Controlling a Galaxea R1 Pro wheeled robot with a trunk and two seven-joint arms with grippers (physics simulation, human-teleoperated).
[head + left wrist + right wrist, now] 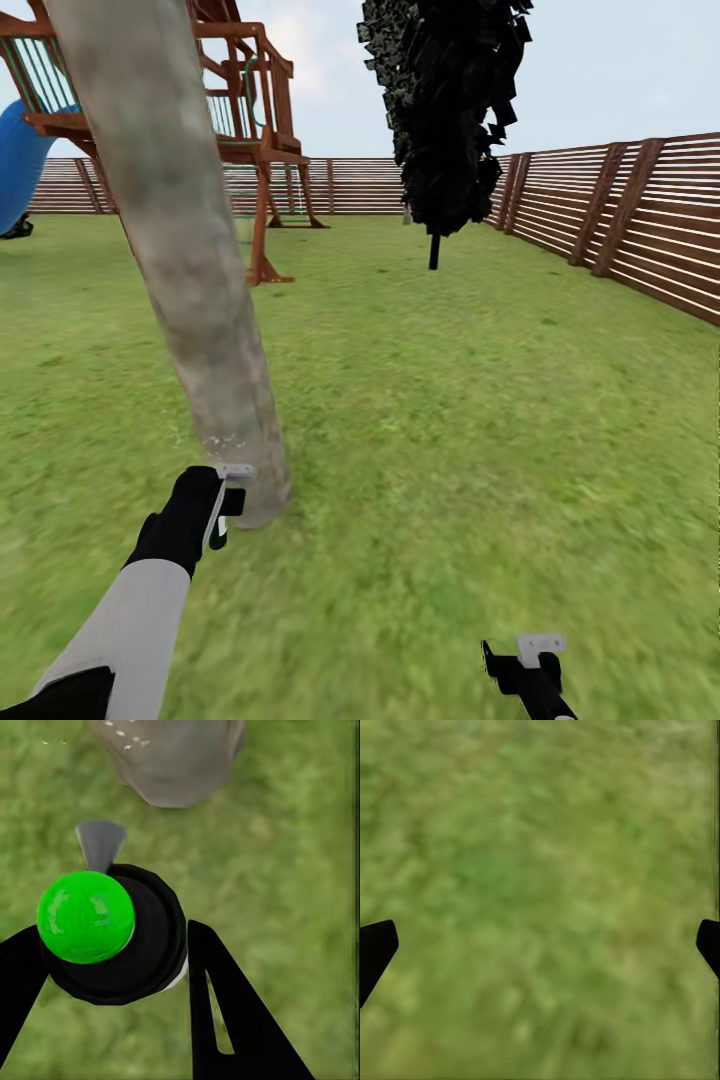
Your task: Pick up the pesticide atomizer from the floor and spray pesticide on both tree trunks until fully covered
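Note:
A thick grey-tan tree trunk rises at a slant from the lawn at the left of the head view. My left gripper hangs just in front of its base, shut on the pesticide atomizer. In the left wrist view the atomizer shows a bright green cap and a black collar held between my black fingers. Its grey nozzle points at the foot of the trunk, where a few white flecks show. My right gripper is low at the right, and in its wrist view it is open over bare grass.
A red-brown wooden play tower with a blue slide stands behind the trunk. A black-leaved tree on a thin stem stands at the far middle. A slatted wooden fence runs along the right and the back. Lawn stretches to the right.

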